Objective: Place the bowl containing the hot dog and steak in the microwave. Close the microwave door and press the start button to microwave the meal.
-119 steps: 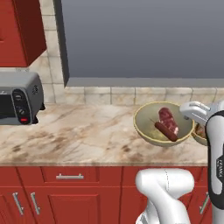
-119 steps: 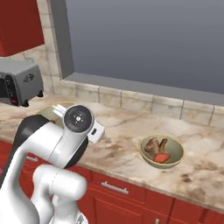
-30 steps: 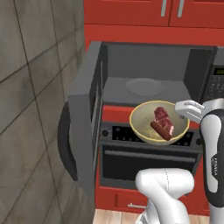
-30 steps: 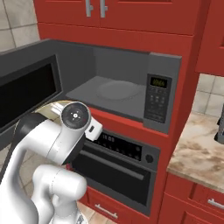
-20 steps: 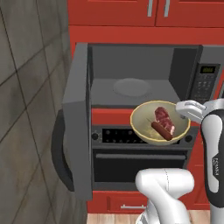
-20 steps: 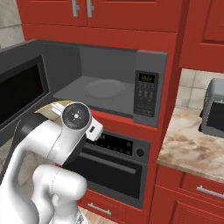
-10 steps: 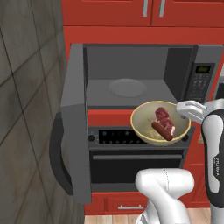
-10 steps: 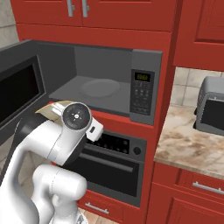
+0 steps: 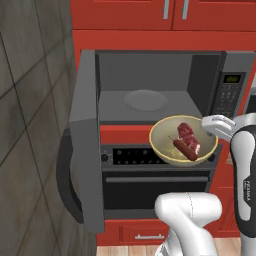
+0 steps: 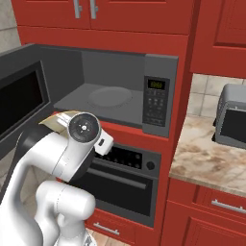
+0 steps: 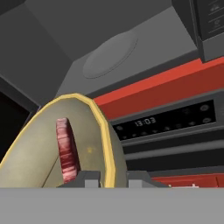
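Gripper (image 11: pixel 107 177) — two small dark finger tips pinched narrow on the rim of the small round shallow bowl (image 9: pixel 172 150), pale yellow-tan outside, olive-beige inside; one tip sits inside the rim, the other outside. In the left base view the white hand (image 9: pixel 220 123) clamps the bowl's right edge and the bowl hangs out to the gripper's left, level, in open air.

In the bowl, just beyond the fingers: the short brown-red hot dog (image 9: pixel 185 149) lying nearer the front, and touching it behind, the small chunk of red steak (image 9: pixel 188 135) with pinkish-white marbling. In the hand view the steak (image 11: pixel 66 151) shows edge-on, right by the finger tips.

Behind and below the bowl — a black oven control strip (image 9: pixel 130 156) with a small clock display, and under it the dark oven window with a horizontal bar handle (image 9: pixel 156 179).

Further ahead and slightly above the gripper: the wide dark grey microwave (image 9: pixel 150 82), cavity open, a pale round turntable plate (image 9: pixel 146 100) on its floor. The bowl is in front of the cavity's lower right edge, outside it. The keypad panel (image 9: pixel 227 95) with green display stands to the right of the gripper.

Far left of the gripper, the grey microwave door (image 9: pixel 86 135) swung fully out, edge toward the camera.

Red cabinet doors (image 9: pixel 165 12) sit above the microwave. In the right base view, off to the right, a marbled countertop (image 10: pixel 206 158) carries a silver-grey toaster oven (image 10: pixel 231 115).
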Robot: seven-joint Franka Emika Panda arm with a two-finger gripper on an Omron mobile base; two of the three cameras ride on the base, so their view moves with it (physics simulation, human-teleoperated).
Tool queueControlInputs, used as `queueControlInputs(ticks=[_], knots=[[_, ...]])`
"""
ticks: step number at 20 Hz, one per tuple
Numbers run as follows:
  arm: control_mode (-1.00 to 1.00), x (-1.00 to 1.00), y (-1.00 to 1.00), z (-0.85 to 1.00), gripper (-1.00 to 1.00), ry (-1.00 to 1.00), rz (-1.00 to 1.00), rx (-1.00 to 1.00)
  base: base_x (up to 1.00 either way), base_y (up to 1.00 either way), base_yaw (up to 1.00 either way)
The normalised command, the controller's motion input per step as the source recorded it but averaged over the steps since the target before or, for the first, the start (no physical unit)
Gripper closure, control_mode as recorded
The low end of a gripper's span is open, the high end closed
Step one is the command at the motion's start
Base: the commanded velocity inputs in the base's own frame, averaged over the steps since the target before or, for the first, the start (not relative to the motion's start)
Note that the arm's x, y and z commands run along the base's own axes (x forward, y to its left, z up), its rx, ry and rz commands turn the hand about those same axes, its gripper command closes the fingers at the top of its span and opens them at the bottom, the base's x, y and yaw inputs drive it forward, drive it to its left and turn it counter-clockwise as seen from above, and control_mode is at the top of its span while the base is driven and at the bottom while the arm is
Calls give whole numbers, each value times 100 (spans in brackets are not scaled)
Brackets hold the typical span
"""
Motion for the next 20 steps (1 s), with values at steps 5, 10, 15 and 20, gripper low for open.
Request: queueControlInputs(ticks=[5, 10, 15, 20], knots=[[-100, 27, 0, 0, 100, 0, 0, 0, 0, 0, 0], [-100, 38, 0, 5, 100, 0, 0, 2, 0, 0, 0], [-100, 31, 0, 20, 100, 0, -3, 0, 0, 0, 0], [-100, 33, 0, 4, 100, -2, -16, 0, 0, 0, 0]])
